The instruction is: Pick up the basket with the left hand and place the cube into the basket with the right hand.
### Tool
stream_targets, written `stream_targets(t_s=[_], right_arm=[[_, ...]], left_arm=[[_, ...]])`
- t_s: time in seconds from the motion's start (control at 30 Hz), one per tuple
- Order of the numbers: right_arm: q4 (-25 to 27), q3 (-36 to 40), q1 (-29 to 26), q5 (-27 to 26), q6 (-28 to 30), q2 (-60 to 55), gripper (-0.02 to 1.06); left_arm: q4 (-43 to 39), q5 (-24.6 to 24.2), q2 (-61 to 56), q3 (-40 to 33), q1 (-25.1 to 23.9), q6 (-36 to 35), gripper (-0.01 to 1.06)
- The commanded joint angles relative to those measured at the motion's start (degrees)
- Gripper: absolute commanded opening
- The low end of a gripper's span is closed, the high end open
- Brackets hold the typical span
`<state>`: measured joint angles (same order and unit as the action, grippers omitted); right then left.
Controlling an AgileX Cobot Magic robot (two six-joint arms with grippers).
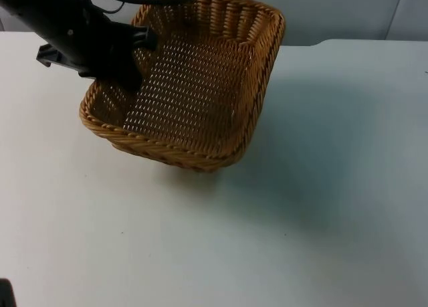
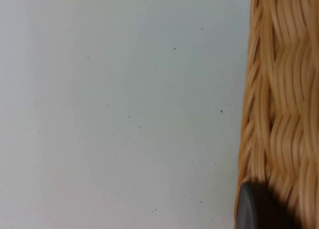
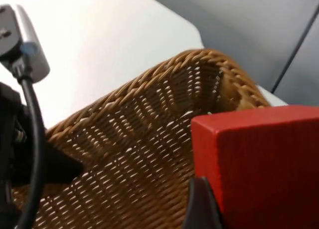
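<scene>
Basket lifted off white table (tilted) — grey partition wall behind

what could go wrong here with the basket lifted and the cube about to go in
The wicker basket hangs tilted above the white table, held by the left gripper at one wall alone, so it could swing or slip when the cube lands.
The red cube, held by the right gripper, sits close to the basket's rim; released too early, it might strike the rim and fall outside.
With the floor sloping, a dropped cube may slide toward the lower wall.
</scene>
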<state>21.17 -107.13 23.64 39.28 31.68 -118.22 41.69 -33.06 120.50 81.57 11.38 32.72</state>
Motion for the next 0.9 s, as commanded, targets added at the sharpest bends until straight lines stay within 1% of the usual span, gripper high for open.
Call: stream_targets(t_s=[0.0,0.2,0.37,0.5,0.63,0.7,0.73,0.8,0.87], right_arm=[[0.69,-0.4,0.91,-0.85,0.79,-1.84,0.0],[1.89,-0.4,2.76,-0.58,0.79,-5.78,0.0],[1.89,-0.4,3.87,-0.79,0.67,-7.08,0.0],[1.89,-0.4,4.15,-0.69,-0.18,-7.44,0.0],[1.39,-0.4,4.15,-0.2,-3.04,-7.86,0.01],[1.11,-0.4,4.15,-0.1,-3.83,-8.34,0.08],[1.11,-0.4,4.15,-0.1,-3.83,-8.34,0.08],[0.98,-0.4,4.15,0.73,-3.83,-9.19,0.22],[0.98,-0.4,4.15,2.47,-2.98,-9.98,0.41]], left_arm=[[1.4,0.62,-0.89,0.55,0.17,-0.22,0.0],[1.4,0.62,-0.89,0.55,0.17,-0.22,0.0],[1.4,0.73,-0.89,0.55,0.17,-0.22,0.0],[1.4,0.97,-0.89,0.55,0.17,-0.22,0.0],[1.4,0.97,-0.89,0.55,0.17,-0.22,0.0],[1.4,1.09,-0.89,0.55,0.17,-0.22,0.0],[1.4,1.09,-0.89,0.55,0.17,-0.22,0.0],[1.4,1.09,-0.89,0.55,0.17,-0.22,0.0],[1.4,1.09,-0.89,0.55,0.17,-0.22,0.0]])
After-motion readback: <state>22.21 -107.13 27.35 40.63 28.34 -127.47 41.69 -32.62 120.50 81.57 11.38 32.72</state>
